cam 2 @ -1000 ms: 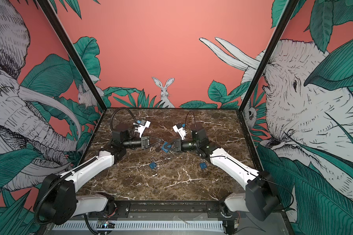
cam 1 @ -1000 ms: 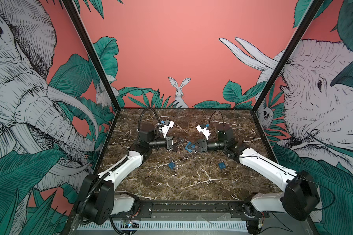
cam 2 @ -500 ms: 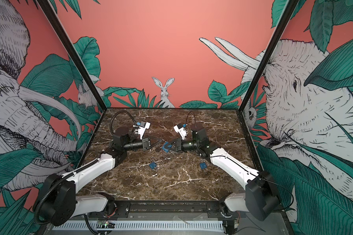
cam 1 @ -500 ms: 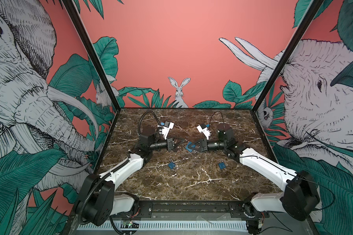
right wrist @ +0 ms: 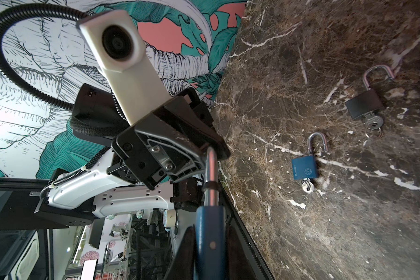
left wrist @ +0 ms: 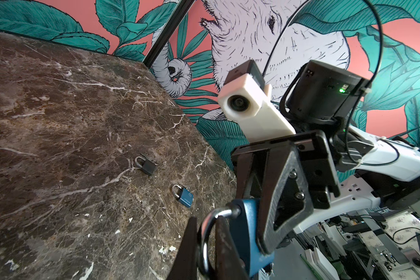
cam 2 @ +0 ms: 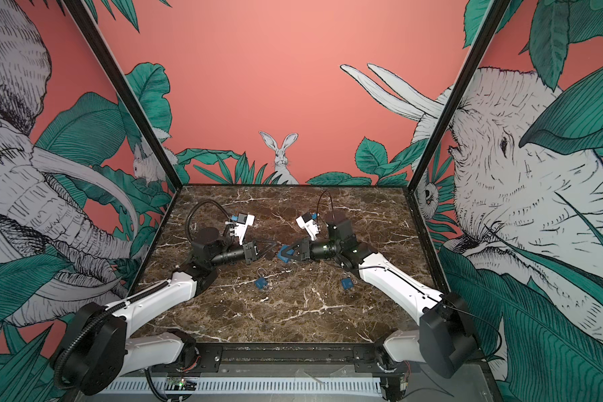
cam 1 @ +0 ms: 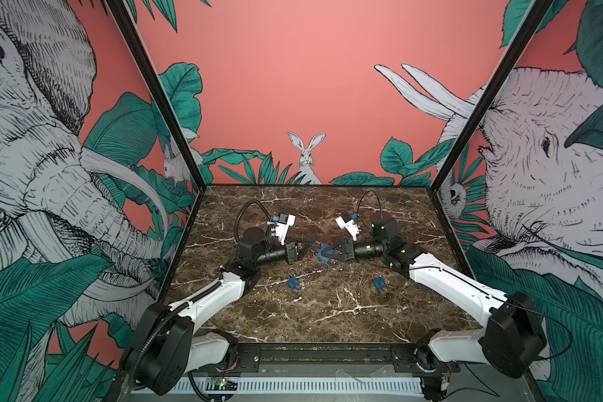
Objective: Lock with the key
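Above the middle of the table (cam 1: 328, 313), the right gripper (cam 1: 328, 251) is clamped on the blue body of a padlock (right wrist: 209, 232). The left gripper (left wrist: 206, 247) is closed tightly on its shackle (left wrist: 212, 216). On the marble lie a blue lock (right wrist: 304, 167), marked with a word that looks like BLOSSOM, and a black lock (right wrist: 364, 104) near it. Both have their shackles open and a key (right wrist: 307, 188) in the bottom.

A blue rectangular metal padlock (right wrist: 304, 167) lies on the brown marble tabletop (right wrist: 349, 218) in the right wrist view. White capitals along one edge of its body appear to read "BLOSSOM", beside a small round white emblem (right wrist: 308, 171). In the left wrist view, a small blue padlock (left wrist: 184, 198) carries white lettering too small to read.
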Controlling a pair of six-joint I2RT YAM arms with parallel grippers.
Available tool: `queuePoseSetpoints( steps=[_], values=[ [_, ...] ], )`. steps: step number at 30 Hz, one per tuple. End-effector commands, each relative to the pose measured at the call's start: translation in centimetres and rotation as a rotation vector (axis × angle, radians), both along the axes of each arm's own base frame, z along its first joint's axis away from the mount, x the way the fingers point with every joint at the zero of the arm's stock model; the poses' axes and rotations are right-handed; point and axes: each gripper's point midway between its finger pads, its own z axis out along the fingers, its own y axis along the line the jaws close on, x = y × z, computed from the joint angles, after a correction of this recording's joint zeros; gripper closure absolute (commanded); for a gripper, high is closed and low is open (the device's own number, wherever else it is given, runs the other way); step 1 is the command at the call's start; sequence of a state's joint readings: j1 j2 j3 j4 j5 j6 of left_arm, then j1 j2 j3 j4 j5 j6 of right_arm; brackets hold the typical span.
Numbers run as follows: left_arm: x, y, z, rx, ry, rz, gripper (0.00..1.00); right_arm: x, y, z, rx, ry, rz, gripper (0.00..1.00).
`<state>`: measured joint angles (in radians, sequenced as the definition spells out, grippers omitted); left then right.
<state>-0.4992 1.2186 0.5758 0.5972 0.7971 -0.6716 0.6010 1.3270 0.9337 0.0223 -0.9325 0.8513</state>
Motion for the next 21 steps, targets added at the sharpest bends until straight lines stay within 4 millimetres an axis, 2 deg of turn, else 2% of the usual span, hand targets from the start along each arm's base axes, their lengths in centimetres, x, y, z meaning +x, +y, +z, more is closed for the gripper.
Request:
queuePoseSetpoints(
  steps=[1,12,21],
  values=[
    [-3.0,-0.4,-6.3,0.129,0.218,-0.041,1.0,-2.9,1.2,11.2,0.287,-0.422,0.166,1.0],
    [-5.1,-1.0,-5.8,0.102,0.232,-0.071,1.0,-2.2,1.8,10.6,0.285,-0.404,0.163,1.0],
    [-6.6,-3.0,-4.5,0.068,0.232,-0.135,1.0,-2.1,2.1,9.8,0.251,-0.409,0.166,1.0]
  ],
)
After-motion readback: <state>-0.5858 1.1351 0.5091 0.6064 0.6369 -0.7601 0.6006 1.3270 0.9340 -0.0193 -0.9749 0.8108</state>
